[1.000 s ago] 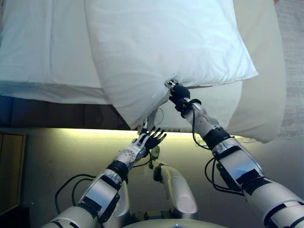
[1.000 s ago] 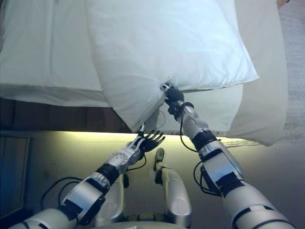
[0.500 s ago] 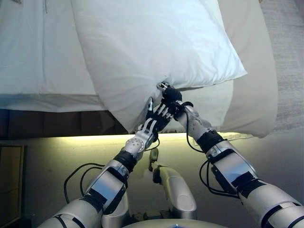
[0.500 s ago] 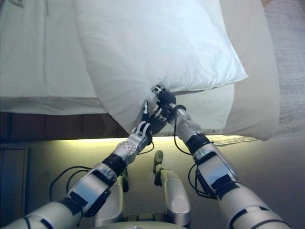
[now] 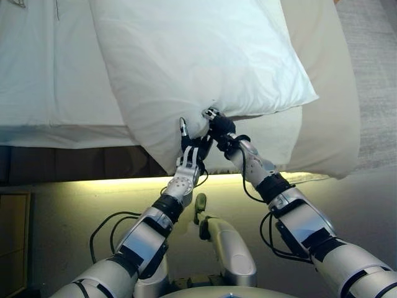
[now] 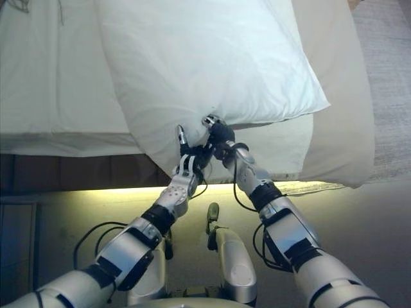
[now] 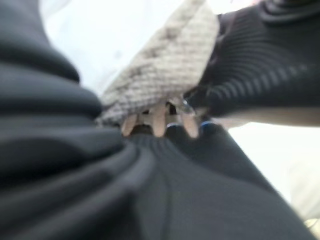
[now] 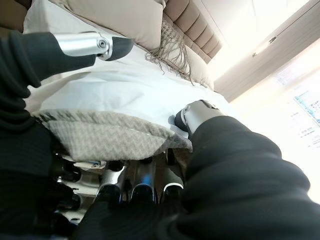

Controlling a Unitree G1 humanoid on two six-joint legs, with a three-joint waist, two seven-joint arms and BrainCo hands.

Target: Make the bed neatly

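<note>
A large white pillow lay tilted across the bed, its lower edge hanging out past the bed's near edge, over a second white pillow and a beige cover at the bed's right side. Both hands met at the middle of that overhanging lower edge. The right hand was curled on the pillow's edge, pinching the fabric where it puckered. The left hand sat just beside it, touching it, fingers reaching up against the underside of the same edge; they had not yet closed on the cloth. In the right wrist view a grey woven cloth lay over the fingers, and a fringed beige cushion lay farther up the bed.
</note>
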